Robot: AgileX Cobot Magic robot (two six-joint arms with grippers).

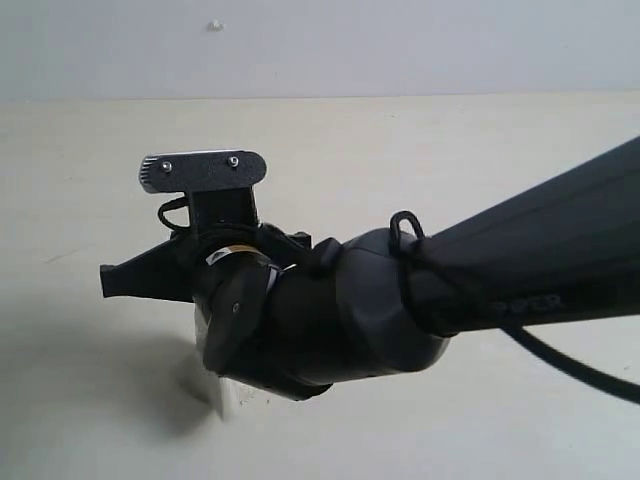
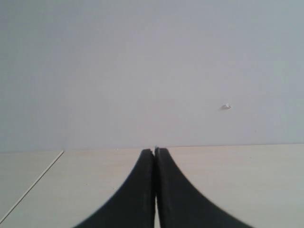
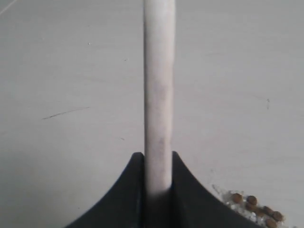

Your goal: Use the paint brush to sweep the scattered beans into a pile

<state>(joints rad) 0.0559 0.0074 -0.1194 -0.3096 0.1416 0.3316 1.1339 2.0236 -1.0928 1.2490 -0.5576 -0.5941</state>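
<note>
Gripping the paint brush [image 3: 159,71] by its pale handle, the right claw [image 3: 158,159] is clamped around it; the left claw [image 2: 155,153] is pressed shut on nothing. A few beans [image 3: 251,205] lie on the tabletop [image 3: 71,71] close beside the right claw. With the bristles hidden, too hard a stroke could flick beans away or twist the handle between the jaws.
</note>
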